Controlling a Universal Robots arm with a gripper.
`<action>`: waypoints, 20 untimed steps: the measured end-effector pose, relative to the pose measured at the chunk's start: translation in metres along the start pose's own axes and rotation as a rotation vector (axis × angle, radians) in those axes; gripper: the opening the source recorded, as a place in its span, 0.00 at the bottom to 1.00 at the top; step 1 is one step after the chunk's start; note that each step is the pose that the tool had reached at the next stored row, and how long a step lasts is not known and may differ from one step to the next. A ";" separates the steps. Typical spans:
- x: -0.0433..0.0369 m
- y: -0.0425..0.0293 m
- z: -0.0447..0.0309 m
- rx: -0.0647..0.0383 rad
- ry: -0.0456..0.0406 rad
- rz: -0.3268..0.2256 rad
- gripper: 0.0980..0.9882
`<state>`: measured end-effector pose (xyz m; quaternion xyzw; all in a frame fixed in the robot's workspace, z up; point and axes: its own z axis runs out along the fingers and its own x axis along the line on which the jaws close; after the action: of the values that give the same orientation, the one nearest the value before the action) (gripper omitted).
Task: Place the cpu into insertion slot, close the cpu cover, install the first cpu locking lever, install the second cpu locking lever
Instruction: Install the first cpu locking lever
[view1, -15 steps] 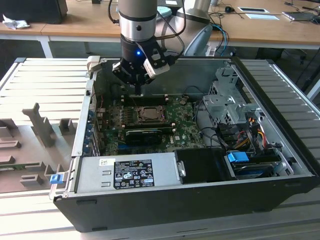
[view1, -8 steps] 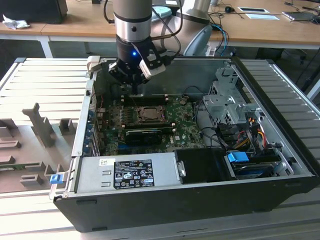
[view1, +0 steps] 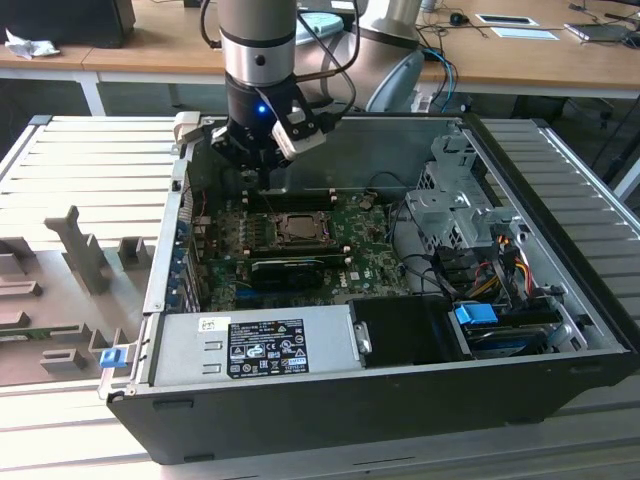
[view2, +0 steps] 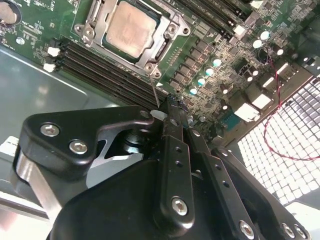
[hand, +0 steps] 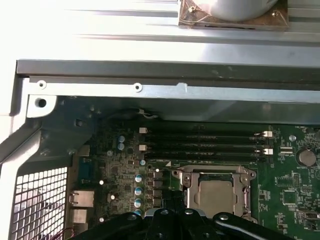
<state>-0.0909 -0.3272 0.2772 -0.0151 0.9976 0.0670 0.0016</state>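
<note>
Black fingers (view2: 175, 135) are pinched together with no gap, and you can make out nothing held between them; that is likely so a narrow tip can push. Just past their tips a thin wire lever (view2: 155, 92) sticks out from the socket's corner. Beyond it the cpu (view2: 131, 27) lies flat in the slot (view2: 86, 34). The cover (view2: 164, 47) looks down around it, on the green board (view2: 235, 75).

The arm (view1: 257, 40) hangs upright, wrist down; its gripper (view2: 175, 107) points downward, fingers (view2: 172, 145) pressed together
</note>
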 end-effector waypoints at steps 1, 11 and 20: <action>0.0005 0.0000 0.0002 -0.001 0.0001 -0.001 0.01; 0.0155 0.0026 0.0088 -0.002 -0.0039 -0.010 0.01; 0.0250 0.0140 0.0224 -0.003 -0.0022 -0.021 0.01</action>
<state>-0.1163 -0.3111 0.2568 -0.0256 0.9973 0.0682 0.0034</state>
